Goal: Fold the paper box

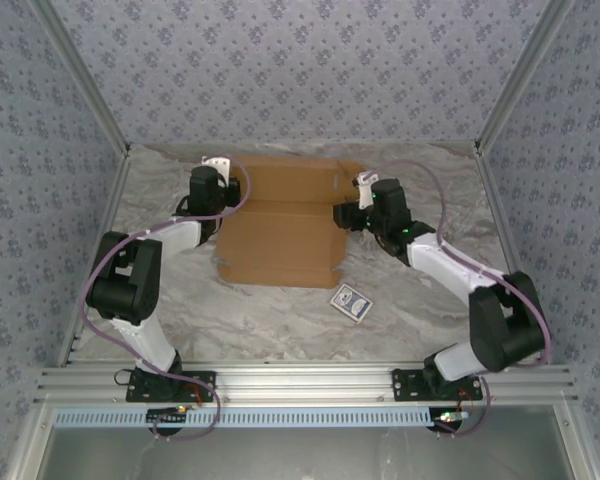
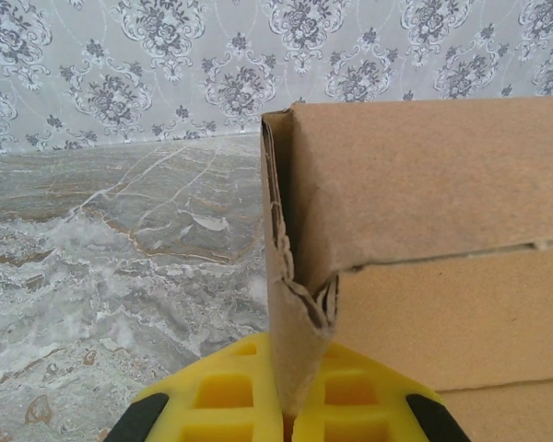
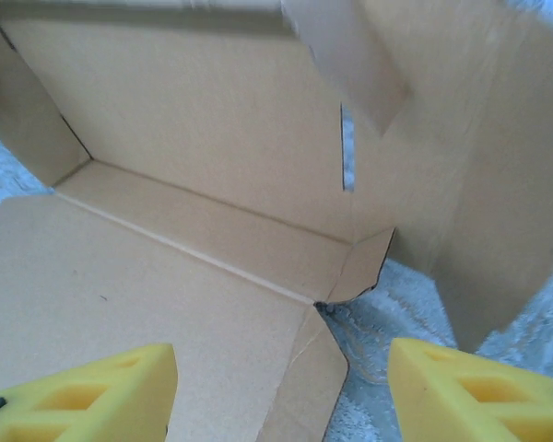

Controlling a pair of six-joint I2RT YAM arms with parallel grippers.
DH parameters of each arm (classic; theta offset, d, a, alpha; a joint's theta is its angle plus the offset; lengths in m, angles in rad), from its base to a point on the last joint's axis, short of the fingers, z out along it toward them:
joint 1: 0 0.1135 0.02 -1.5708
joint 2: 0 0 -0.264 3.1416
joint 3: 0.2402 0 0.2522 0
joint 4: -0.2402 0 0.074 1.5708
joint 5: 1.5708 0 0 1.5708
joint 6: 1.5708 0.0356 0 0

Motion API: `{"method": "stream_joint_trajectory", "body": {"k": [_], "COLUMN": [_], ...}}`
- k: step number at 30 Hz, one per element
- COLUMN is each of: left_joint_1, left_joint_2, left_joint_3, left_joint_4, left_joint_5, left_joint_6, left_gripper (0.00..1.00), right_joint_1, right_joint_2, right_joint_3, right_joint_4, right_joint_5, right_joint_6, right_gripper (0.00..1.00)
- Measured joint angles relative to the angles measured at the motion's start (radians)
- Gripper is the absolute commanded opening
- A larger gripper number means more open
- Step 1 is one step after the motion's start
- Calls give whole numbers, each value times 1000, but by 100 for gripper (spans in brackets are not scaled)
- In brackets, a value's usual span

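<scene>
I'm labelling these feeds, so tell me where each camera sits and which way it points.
Top external: above and behind the bases, looking down on the marbled table and brown cardboard paper box; left arm and right arm show.
Left wrist: on the left arm, facing the patterned back wall; its yellow left fingers pinch a box flap.
Right wrist: on the right arm, looking down into the box; its yellow right fingers stand apart.
Shared: all three see the box.
</scene>
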Motion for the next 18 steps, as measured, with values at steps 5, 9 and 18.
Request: {"method": "stream_joint_trajectory", "body": {"k": [5,9,18], "left_joint_1": [0,0,0], "left_joint_2": [0,0,0], "left_joint_3": [0,0,0], "left_joint_4": [0,0,0], "left_joint_5": [0,0,0], "left_joint_6": [0,0,0], "left_gripper": [2,2,2], "right_joint_1": [-87,-199,-338], "right_joint_2": [-96,-110,106], "right_joint_3": [0,0,109], "right_joint_4": [-50,-69,-116], "right_joint_5": [-11,-21,-29], "right_joint_6": [-42,-43,-29], "right_gripper": [63,63,60]}}
